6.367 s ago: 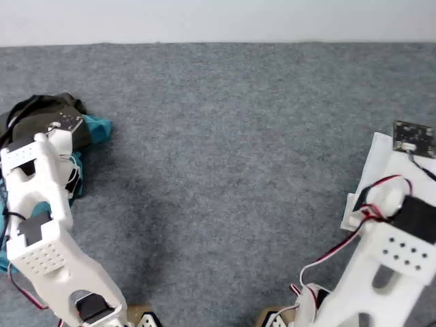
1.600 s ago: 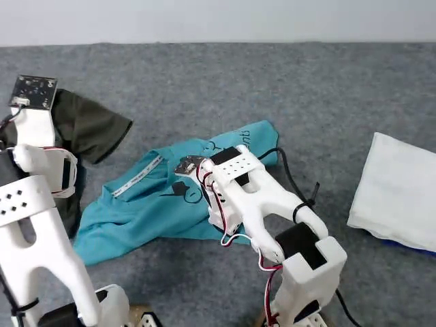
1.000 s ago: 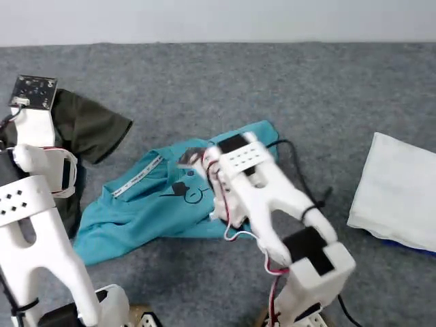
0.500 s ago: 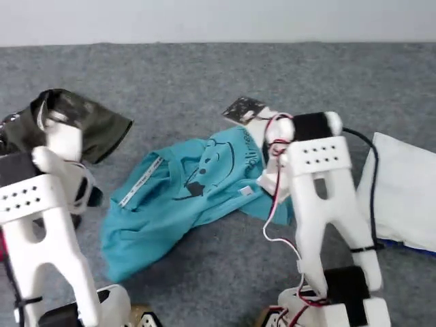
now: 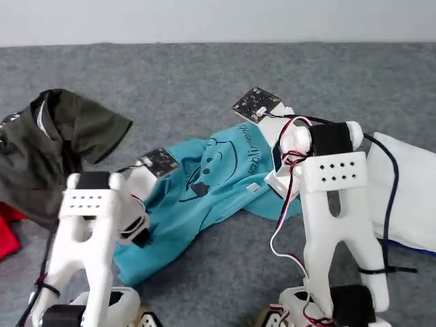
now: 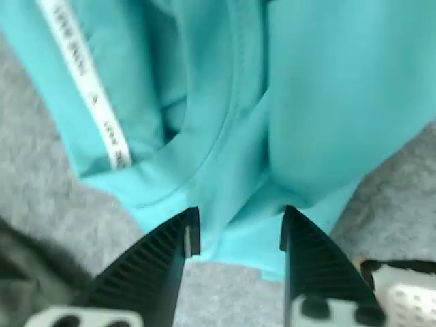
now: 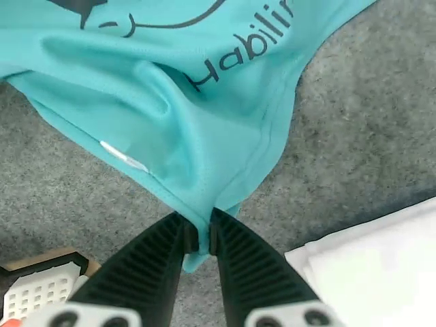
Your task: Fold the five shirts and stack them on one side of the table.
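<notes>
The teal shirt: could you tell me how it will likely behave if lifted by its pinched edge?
Probably floppy: the teal shirt bunches into folds where the right gripper pinches it. Thin fabric, so likely light; it should hang limp. It may catch and drag on the rough grey table.

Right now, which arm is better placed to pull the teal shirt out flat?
Right. The right gripper is shut on a fold of the teal shirt by its printed side, while the left gripper is open over the collar, gripping nothing.
</notes>
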